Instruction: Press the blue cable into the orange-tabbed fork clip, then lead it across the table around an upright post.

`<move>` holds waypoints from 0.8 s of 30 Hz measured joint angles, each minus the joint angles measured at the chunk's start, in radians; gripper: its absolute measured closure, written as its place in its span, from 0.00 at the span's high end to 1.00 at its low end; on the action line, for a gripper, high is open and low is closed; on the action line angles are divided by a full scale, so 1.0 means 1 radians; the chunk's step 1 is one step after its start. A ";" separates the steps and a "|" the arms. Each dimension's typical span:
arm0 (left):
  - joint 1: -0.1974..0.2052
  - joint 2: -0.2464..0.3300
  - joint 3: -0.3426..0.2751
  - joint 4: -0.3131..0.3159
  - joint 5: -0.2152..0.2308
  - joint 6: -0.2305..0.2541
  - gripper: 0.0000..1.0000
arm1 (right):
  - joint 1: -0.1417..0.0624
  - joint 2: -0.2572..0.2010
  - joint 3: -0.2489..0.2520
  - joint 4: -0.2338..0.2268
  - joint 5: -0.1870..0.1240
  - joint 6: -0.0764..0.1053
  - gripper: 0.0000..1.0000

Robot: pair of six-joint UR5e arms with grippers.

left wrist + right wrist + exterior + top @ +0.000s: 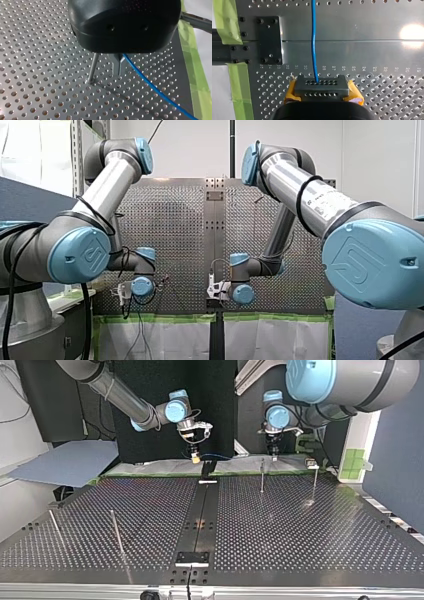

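Perforated metal counter (300, 535) fills every view, with a smooth central strip (200, 510) down the middle and green tape (192, 62) along the edge nearest the arms.

My right fingers (322, 87), with yellow pads (292, 93) showing at both sides, are closed. The blue cable (313, 37) ends right at their tip, so they read as clamped on it. From there it runs straight off at their 12 o'clock, over the strip.

My left fingers (117, 66) are drawn together to a thin slit. The same cable leaves beside them toward their 4 o'clock, so I judge it pinched there too. Held at two points, the span lies straight rather than slack, which would suit lowering it into a clip.

An upright post (93, 67) stands just beside the left fingers at their 9 o'clock, apart from them. That is probably why this arm waits there, ready to lead the cable around it.

In the top view both grips sit near 12 o'clock. Another post (315, 482) is at 2 o'clock and two more posts (116, 532) are at 8 o'clock, well apart. I cannot make out the orange-tabbed fork clip with any certainty.
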 joint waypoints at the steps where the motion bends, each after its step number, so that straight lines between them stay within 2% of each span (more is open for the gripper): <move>1: 0.003 0.000 0.001 0.000 0.003 -0.001 0.02 | 0.000 0.000 -0.001 0.002 0.000 -0.001 0.00; 6: 0.016 -0.001 0.013 -0.007 0.018 -0.003 0.02 | -0.003 0.000 -0.002 0.005 0.000 -0.003 0.00; 15: 0.037 -0.001 0.056 -0.075 0.074 -0.004 0.02 | -0.012 0.000 -0.003 0.016 0.001 -0.012 0.00; 24: 0.055 -0.001 0.073 -0.111 0.114 -0.005 0.02 | -0.020 0.001 -0.003 0.014 0.002 -0.017 0.00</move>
